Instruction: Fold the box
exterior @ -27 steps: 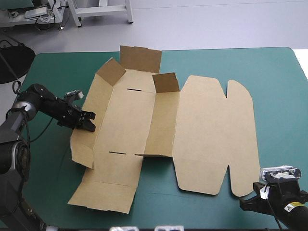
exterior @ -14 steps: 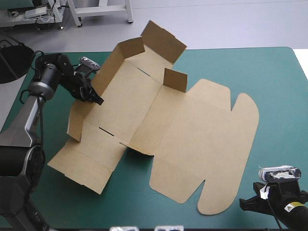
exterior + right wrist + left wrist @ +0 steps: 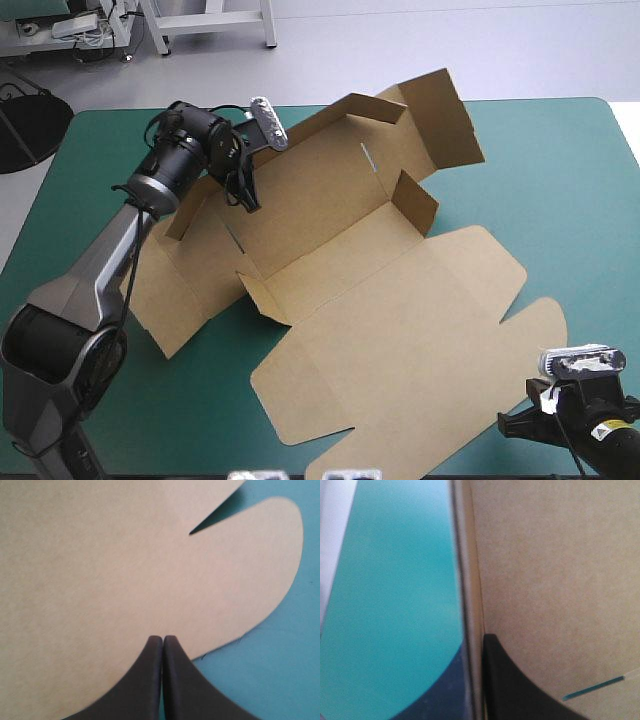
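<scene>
— Reaching in from the near left with the left arm, with the forearm slanting up across the bench [image 3: 560, 180] and the wrist bent over toward the box [image 3: 400, 320]. Pinching a raised side wall near the far left end with the left end effector [image 3: 246, 195], tips pointing down.

— Agreed from the wrist: all but pressed together on the brown board, with one black finger [image 3: 505, 690] against the inner face and the other dark behind the wall's edge, above the teal-green cover.

— And on the right?

— Parked low at the near right corner, well apart from the left arm. Pressed together into one pointed arch at the right end effector [image 3: 163, 638], gripping nothing, facing the lid's rounded tab [image 3: 260, 555] just ahead.

— Placing the box?

— Open on a slant across the middle of the bench, its far left side lifted clear: tray part toward the far left with walls and end flaps raised, lid flat toward the near right, one side flap flat at the near left.
</scene>
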